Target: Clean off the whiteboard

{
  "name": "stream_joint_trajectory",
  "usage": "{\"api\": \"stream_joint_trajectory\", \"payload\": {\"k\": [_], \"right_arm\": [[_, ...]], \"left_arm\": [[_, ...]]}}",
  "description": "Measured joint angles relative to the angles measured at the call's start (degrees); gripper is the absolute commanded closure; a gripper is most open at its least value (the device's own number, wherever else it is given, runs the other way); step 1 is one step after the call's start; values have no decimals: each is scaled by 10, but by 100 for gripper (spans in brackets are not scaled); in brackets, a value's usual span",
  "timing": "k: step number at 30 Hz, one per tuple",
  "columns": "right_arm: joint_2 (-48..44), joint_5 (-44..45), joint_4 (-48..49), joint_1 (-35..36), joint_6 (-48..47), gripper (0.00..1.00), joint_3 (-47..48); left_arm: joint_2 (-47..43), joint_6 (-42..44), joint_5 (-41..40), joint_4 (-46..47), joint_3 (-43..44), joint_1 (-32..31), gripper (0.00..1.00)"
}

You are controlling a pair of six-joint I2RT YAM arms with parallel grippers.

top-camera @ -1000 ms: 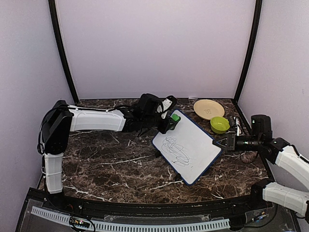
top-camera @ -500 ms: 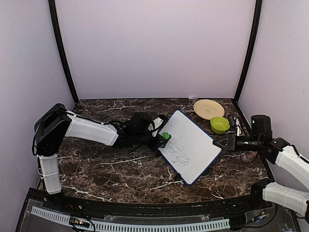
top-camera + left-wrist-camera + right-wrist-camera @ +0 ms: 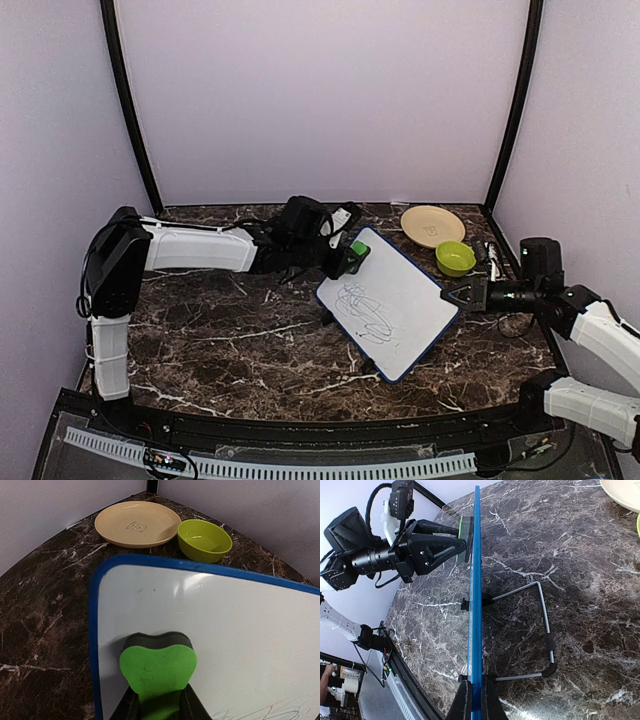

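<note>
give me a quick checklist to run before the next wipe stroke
1. Is the eraser held in the left gripper: ok.
2. Is the pad against the whiteboard: ok, it looks flush at the far corner.
3. Is the right gripper clamped on the board's edge to steady it: ok.
4. Is the scribble erased: not ok, it lies nearer than the eraser.
5. Is the wire stand propping the board: ok.
6. Are the green bowl and plate off the board: ok, both sit beyond it.
</note>
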Motion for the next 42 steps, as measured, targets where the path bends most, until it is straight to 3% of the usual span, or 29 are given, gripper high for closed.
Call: {"api": "stream_joint_trajectory", "payload": {"k": [6, 13, 19, 31, 35, 42], "right_arm": [[0, -3, 1, 0, -1, 100, 0], [0, 4, -2, 0, 3, 100, 0], [0, 4, -2, 0, 3, 100, 0], [0, -2, 1, 0, 0, 100, 0], [0, -2, 1, 0, 0, 100, 0], [0, 5, -3, 0, 3, 100, 0]], "left_arm": [[5, 2, 44, -17, 16, 17, 100], [-15, -17, 74, 19, -76, 17, 100], [-29, -18, 43, 19, -110, 3, 100], [-11, 2, -21, -63, 4, -15, 100], [-10, 2, -21, -35, -12, -17, 100], [-31, -1, -63, 106, -150, -41, 100]]}}
